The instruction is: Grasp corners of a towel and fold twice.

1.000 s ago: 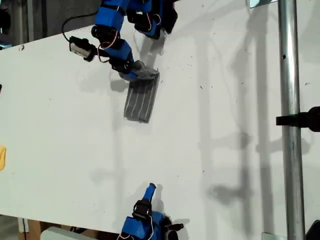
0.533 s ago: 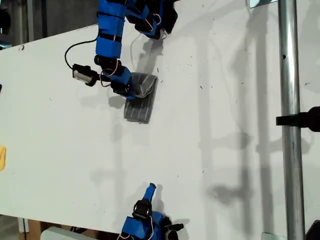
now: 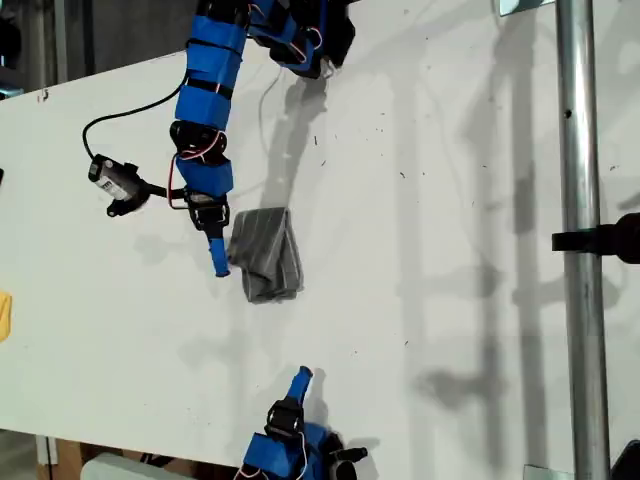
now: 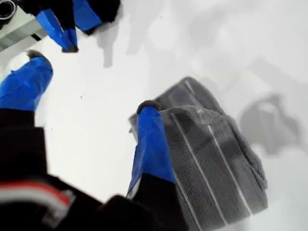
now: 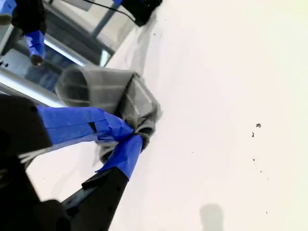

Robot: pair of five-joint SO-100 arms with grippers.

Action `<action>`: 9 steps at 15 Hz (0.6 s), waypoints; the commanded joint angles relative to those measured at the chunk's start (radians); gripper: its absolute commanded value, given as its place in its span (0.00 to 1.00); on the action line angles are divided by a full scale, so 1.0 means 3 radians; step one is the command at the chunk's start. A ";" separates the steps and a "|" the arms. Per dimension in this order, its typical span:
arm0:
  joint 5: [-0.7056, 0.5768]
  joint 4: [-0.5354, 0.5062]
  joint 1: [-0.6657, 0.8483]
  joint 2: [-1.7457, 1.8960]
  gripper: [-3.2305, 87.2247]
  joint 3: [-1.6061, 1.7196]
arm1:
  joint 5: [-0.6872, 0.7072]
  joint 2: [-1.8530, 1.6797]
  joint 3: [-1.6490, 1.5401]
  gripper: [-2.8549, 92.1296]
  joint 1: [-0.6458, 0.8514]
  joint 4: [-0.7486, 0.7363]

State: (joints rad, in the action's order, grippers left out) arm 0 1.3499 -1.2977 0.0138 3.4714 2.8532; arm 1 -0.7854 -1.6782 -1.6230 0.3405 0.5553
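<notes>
White bench point(image 3: 450, 300), mostly bare, with a metal pole point(image 3: 578, 200) down the exterior view's right. The towel point(image 3: 265, 255) lies on the bench in a small, slightly rumpled folded bundle, stripes showing, left of centre in the exterior view.

Our first claw point(image 4: 91, 81) is wide open and holds nothing; one finger point(image 4: 150, 144) is down at the towel's edge, on the towel's left in the exterior view. Our second claw point(image 5: 137, 132) has its tips pressed together. In its wrist view the towel seems to sit at the tips, but the exterior view shows it well apart from the towel, so we judge it empty.

The towel looks thin, soft and light. It will sag and slide, so pinch a corner or edge through all layers, low to the bench.

There is plenty of open bench toward the pole. A yellow thing point(image 3: 4, 315) sits at the exterior view's left edge, well clear.
</notes>
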 commanded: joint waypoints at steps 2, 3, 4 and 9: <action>0.0010 0.0087 -0.0020 0.0026 0.04 -0.0092 | 0.0066 -0.0138 0.0343 0.19 0.0066 -0.0087; -0.0015 0.0102 0.0000 0.0026 0.04 -0.0072 | 0.0066 -0.0245 0.0281 0.19 0.0046 -0.0046; -0.0026 0.0112 0.0036 0.0026 0.05 -0.0061 | 0.0051 -0.0440 0.0118 0.19 0.0031 -0.0010; 0.0010 0.0476 0.0230 0.0026 0.11 0.0404 | -0.0522 -0.2664 -0.1769 0.03 -0.0005 0.1248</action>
State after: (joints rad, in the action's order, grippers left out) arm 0 1.3576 -1.2042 0.0598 3.4714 2.9498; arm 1 -0.8483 -2.2227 -2.0064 0.3405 0.8145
